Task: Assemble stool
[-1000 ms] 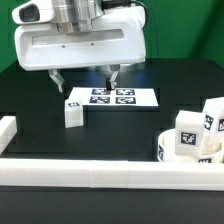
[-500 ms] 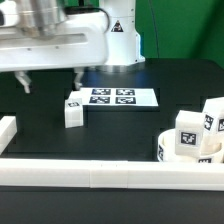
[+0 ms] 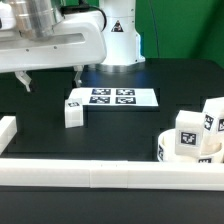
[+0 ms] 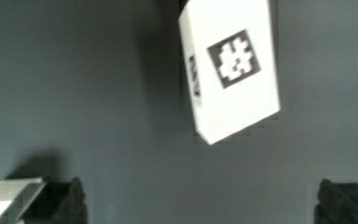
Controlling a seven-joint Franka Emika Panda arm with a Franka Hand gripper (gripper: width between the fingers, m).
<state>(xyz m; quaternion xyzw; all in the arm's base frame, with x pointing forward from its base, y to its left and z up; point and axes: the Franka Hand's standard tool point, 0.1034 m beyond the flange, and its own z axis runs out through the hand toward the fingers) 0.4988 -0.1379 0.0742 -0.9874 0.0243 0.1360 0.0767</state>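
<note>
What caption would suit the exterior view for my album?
Empty, open end effector hovers near a leg block; the round seat sits at the exterior view's right.

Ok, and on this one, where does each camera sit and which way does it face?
Exterior view: off the arm, beyond the near rail, facing across the black table toward the robot base; the open jaws hang above the table.
Wrist view: on the wrist, looking down between the jaws at the table; the dark jaw tips show.
Shared: the table and, apparently, the tagged leg block beside the marker board.
</note>
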